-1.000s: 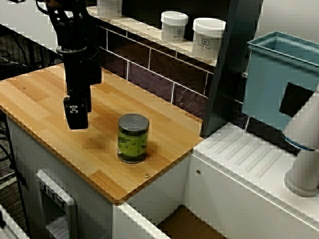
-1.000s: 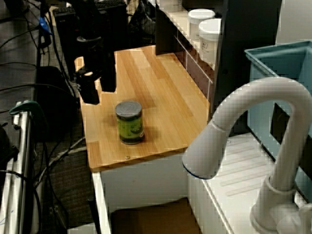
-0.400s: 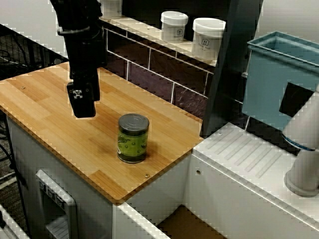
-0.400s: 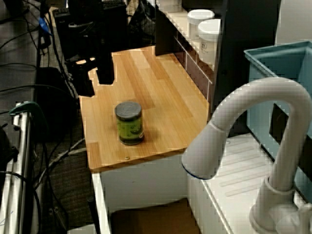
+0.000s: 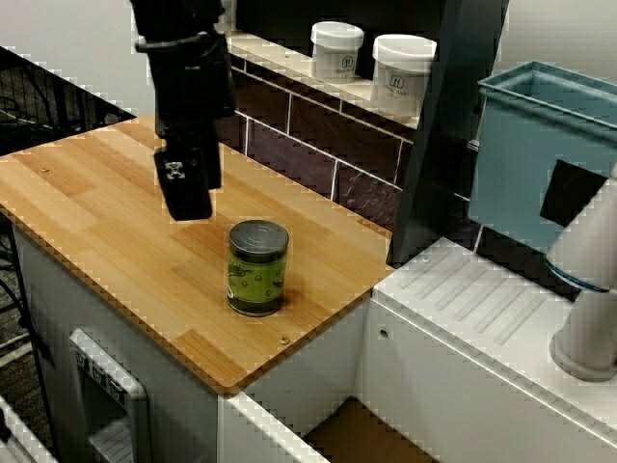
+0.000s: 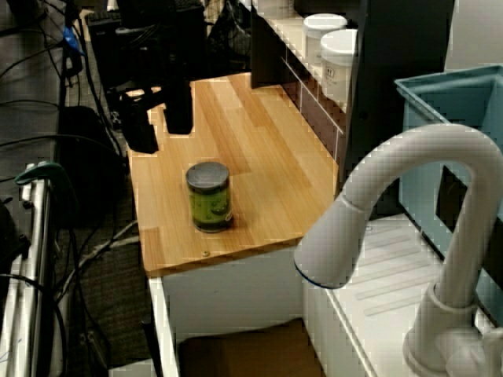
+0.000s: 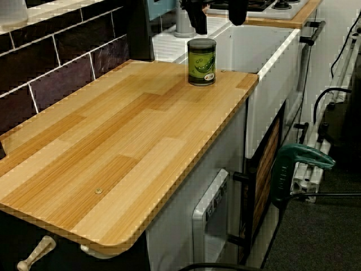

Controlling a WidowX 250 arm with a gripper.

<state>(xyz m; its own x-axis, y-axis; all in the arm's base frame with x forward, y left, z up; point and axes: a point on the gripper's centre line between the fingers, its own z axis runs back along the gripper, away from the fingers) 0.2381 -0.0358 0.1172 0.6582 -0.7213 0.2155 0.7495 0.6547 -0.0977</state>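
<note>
So the end effector [image 6: 161,135] hangs in the air over the desk [image 5: 87,207], holding nothing. Its two black fingers [image 7: 198,17] stand clearly apart (easiest to see in the view down the length of the desk, though the view past the faucet shows the gap too). In the view from the front corner it's turned edge-on and reads as one dark block, so that one doesn't show the gap.

Nearest thing to it is a can [image 5: 257,268] with a green label and a grey lid. It stands upright near the middle of the desk's sink-side edge, a little way in from that edge. The end effector sits higher than the can and off toward the desk's other end, away from the sink, and isn't touching it.

Other stuff around: two white tubs [image 5: 402,75] on the ledge above the dark tiles, a blue bin [image 5: 540,159] past the dark post, and a white faucet [image 6: 409,212] over the drainboard.
</note>
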